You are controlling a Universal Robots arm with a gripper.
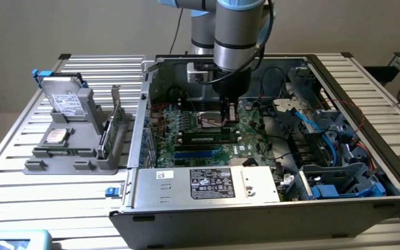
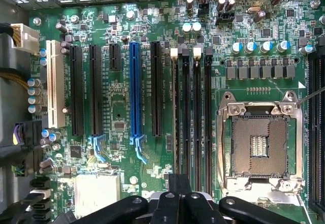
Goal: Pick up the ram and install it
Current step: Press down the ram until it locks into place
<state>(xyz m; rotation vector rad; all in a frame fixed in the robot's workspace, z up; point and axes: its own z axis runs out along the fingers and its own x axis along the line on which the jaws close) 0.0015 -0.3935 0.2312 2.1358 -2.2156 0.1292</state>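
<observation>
The pincer (image 2: 179, 182) was seen nearest the wrist camera, its dark fingers (image 2: 165, 203) drawn close together. Nothing green could be made out between them. In the exterior view it (image 1: 230, 111) was held low inside the open computer case (image 1: 255, 211), just above the motherboard (image 2: 122, 107) and near the empty processor socket (image 2: 259, 145). At least one of the four black memory slots (image 2: 191, 117) beside that socket appeared filled.

The ram (image 1: 104, 138) was judged to be the thin green stick standing on edge in a motherboard slot, under the pincer. A grey holder was on the table (image 1: 19, 187) at the exterior view's left, well apart from the pincer. The pick-up was therefore judged already made.

To do this step well, the stick should be pressed squarely on its top edge, near its middle, and pushed straight down into the slot. It would then stay level and aligned with the slot.

Much was hard to read. The stick was seen almost edge-on, so its chips could not be confirmed. The fingertips were partly cut off at the wrist view's edge. The slot latches were too small to judge.
</observation>
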